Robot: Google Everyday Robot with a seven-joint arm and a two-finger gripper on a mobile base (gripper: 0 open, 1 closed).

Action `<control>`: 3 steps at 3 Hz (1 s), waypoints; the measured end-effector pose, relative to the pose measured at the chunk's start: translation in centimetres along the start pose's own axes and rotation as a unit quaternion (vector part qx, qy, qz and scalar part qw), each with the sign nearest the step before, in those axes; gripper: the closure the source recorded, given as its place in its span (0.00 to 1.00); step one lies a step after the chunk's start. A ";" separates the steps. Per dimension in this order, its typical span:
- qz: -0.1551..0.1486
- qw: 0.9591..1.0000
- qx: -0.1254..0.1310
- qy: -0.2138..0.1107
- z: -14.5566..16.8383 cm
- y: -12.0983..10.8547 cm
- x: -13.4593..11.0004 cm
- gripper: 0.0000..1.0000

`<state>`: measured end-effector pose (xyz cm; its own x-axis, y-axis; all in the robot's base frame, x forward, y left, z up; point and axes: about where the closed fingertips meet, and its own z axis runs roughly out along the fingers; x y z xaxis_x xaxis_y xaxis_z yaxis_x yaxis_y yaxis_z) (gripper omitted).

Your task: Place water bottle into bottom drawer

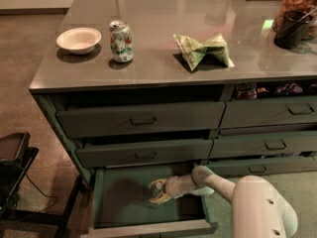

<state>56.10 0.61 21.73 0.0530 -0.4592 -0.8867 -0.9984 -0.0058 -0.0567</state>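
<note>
The bottom drawer (119,207) of the left column is pulled open and shows its flat greenish floor. My arm reaches into it from the right. My gripper (157,193) is low inside the drawer, near its middle. It is opening around the water bottle (156,187), a small clear bottle whose white cap shows between the fingers. The bottle is just above or on the drawer floor; I cannot tell which. Most of its body is hidden by the gripper.
On the counter stand a white bowl (79,39), a green-white soda can (121,41) and a green chip bag (202,49). A dark jar (295,19) stands at the far right. The upper drawers (141,119) are shut. A black stand (15,167) is on the floor at left.
</note>
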 end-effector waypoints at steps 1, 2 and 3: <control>0.000 1.000 0.000 0.000 0.0 0.0 0.0 0.35; 0.000 1.000 0.000 0.000 0.0 0.0 0.0 0.11; 0.000 1.000 0.000 0.000 0.0 0.0 0.0 0.00</control>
<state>56.09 0.63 21.73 0.0530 -0.4591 -0.8868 -0.9984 -0.0060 -0.0565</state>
